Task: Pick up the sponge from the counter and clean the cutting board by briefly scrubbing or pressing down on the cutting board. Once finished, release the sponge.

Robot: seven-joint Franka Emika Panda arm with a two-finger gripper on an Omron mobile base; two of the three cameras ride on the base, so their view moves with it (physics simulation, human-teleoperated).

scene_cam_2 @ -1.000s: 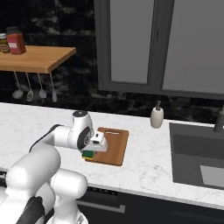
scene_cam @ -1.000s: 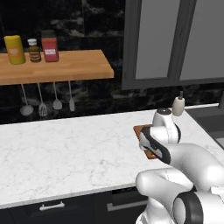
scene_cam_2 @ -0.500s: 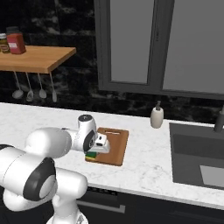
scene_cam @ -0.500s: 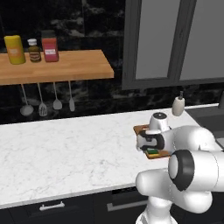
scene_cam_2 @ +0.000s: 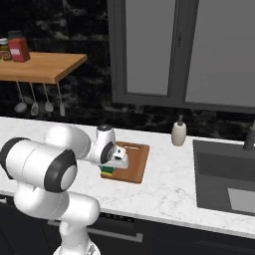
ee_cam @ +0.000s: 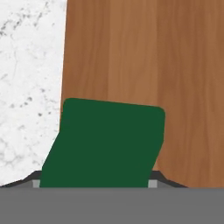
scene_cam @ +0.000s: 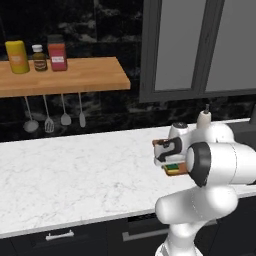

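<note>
The reddish-brown cutting board (scene_cam_2: 135, 158) lies on the white marble counter (scene_cam_2: 164, 189), left of the sink. The sponge (scene_cam_2: 107, 172), green on top and yellow below, rests on the board's near left corner. My gripper (scene_cam_2: 111, 166) points straight down onto it, shut on the sponge, with a fingertip at each side. In the hand view the green sponge (ee_cam: 105, 144) sits low over the board (ee_cam: 144, 52), whose left edge meets the counter (ee_cam: 30, 65). From the left base view the sponge (scene_cam: 174, 168) peeks out under my gripper (scene_cam: 171, 163), and my arm hides most of the board (scene_cam: 159, 144).
A soap dispenser (scene_cam_2: 179, 133) stands behind the board, with the sink (scene_cam_2: 224, 174) at the right. A wooden wall shelf (scene_cam: 60, 76) with jars hangs at the back left, and utensils (scene_cam: 55, 117) dangle under it. Dark cabinets rise above.
My arm's elbow has swung round in front of the base. The hand has stayed low over the board's near left corner with the sponge under it.
</note>
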